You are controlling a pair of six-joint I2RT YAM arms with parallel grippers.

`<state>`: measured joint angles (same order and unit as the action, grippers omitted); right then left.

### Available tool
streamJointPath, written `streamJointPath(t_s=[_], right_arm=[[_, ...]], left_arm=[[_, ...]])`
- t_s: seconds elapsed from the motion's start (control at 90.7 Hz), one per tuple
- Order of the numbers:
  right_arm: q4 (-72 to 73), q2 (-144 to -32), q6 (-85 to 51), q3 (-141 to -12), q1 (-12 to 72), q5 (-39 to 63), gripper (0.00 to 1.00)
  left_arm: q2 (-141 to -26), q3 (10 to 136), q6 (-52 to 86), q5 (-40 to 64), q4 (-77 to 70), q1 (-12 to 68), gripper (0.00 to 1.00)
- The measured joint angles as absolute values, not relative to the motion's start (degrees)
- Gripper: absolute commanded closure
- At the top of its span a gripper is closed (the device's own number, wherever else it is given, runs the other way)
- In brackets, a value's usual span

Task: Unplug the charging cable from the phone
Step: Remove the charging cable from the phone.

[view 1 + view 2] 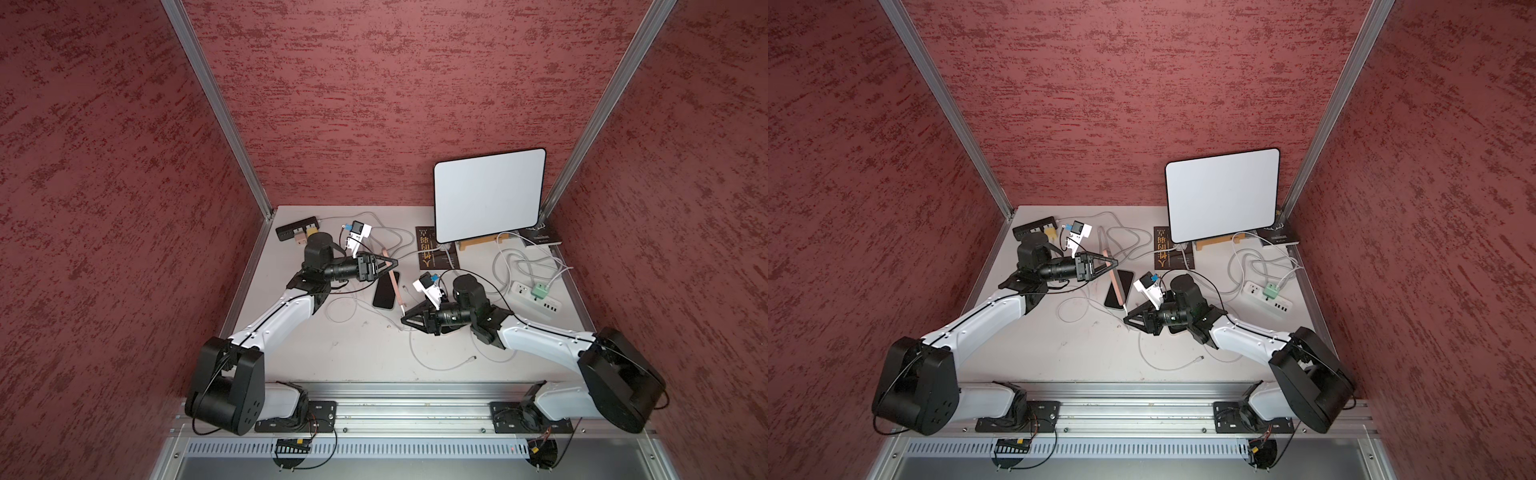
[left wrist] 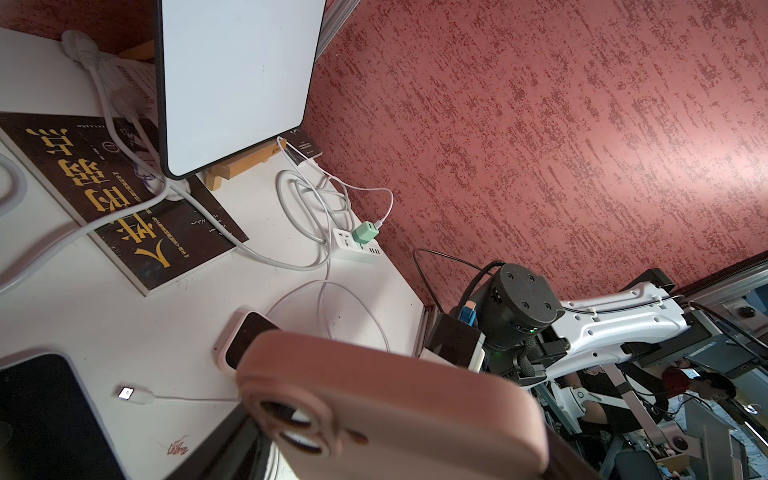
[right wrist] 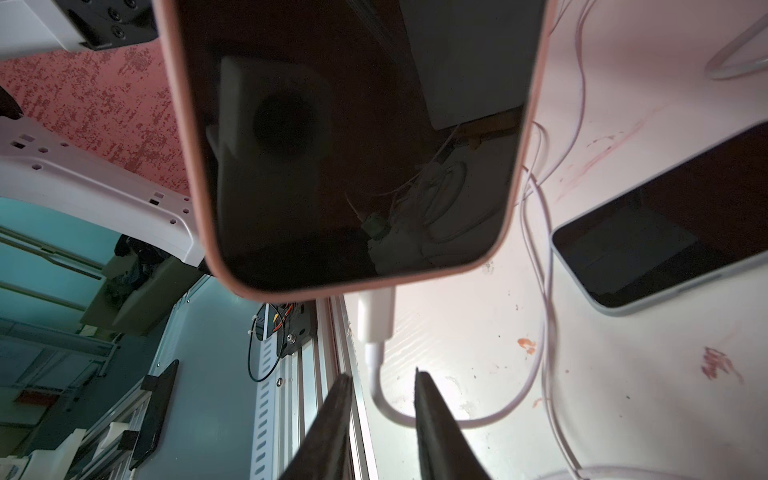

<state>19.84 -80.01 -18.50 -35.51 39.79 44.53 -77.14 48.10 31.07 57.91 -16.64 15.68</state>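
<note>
My left gripper point(image 1: 395, 262) is shut on the phone point(image 1: 395, 284), which wears a pink case and is held up on its edge above the table, as both top views show point(image 1: 1116, 286). The pink back point(image 2: 395, 407) shows at the lower middle of the left wrist view. In the right wrist view the dark screen point(image 3: 353, 145) faces the camera. The charging cable's white plug point(image 3: 376, 311) sits in the phone's lower edge, and the cable point(image 3: 386, 409) curves away between the fingers of my right gripper point(image 3: 380, 374). Those jaws stand apart on either side of the cable, just below the plug, with a gap around it.
A second, black phone point(image 1: 383, 293) lies flat under the raised one. A white-screened tablet point(image 1: 488, 195) stands at the back right beside a dark book point(image 1: 436, 249). A power strip point(image 1: 536, 301) with a green charger point(image 1: 540, 289) lies at the right, among loose white cables point(image 1: 440, 365).
</note>
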Motion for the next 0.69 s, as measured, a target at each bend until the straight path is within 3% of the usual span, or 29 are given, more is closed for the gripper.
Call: streamJointPath(t_s=[0.397, 0.694], right_arm=[[20.03, -80.60, -18.33, -35.55, 40.47, 44.18, 1.00], [18.81, -79.70, -16.86, -35.55, 40.49, 43.22, 1.00]], left_arm=[[-77.14, 48.10, 31.03, 57.76, -16.49, 15.64, 0.89], [-77.14, 48.10, 31.03, 57.76, -16.29, 15.42, 0.89]])
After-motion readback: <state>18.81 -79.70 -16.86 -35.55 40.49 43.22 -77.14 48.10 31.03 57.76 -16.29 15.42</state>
